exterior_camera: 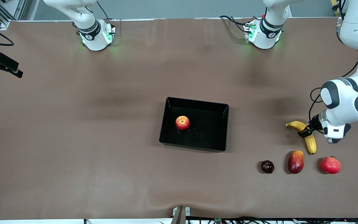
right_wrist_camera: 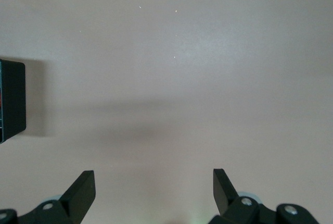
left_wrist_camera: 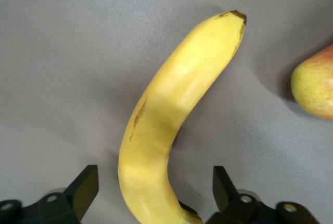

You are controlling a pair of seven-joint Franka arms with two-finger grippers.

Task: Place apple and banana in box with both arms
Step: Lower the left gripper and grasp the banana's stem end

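Straddling the banana (left_wrist_camera: 166, 125) at right of frame, the left gripper (exterior_camera: 305, 132) stands wide, seemingly untouching, jaws crosswise to its length; apple (exterior_camera: 182, 123) already in box (exterior_camera: 194, 147); right gripper (right_wrist_camera: 153, 193) wide, waiting.

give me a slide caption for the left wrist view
Left gripper open astride the banana on the table.

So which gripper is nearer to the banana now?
The left. The left gripper is down at the banana, open, one finger on each side of it. The right gripper waits, open, over bare table well away from the box.
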